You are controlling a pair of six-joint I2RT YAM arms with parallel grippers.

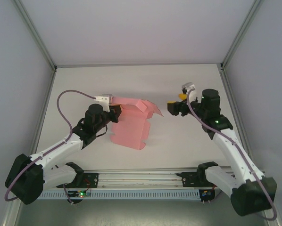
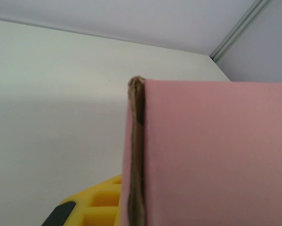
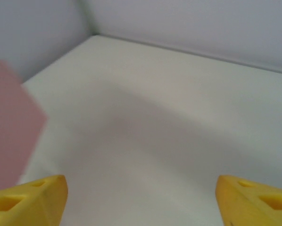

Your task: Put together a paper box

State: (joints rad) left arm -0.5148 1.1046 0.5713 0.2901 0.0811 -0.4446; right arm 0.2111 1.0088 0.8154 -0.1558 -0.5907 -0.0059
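The paper box (image 1: 131,125) is a pink die-cut sheet, partly folded, its upper flaps raised near the middle of the table. My left gripper (image 1: 116,111) is shut on the sheet's left edge. In the left wrist view the pink panel (image 2: 211,150) stands upright and close, its folded brown edge facing the camera, with one yellow finger (image 2: 94,202) just to its left. My right gripper (image 1: 170,105) hovers to the right of the sheet, apart from it. Its yellow fingers (image 3: 32,200) stand wide open over bare table, and the pink sheet (image 3: 9,136) shows blurred at the left.
The white table (image 1: 188,146) is walled by grey panels with metal corner posts (image 1: 46,52). A rail with both arm bases (image 1: 141,176) runs along the near edge. There is free room behind the sheet, but little between the two grippers.
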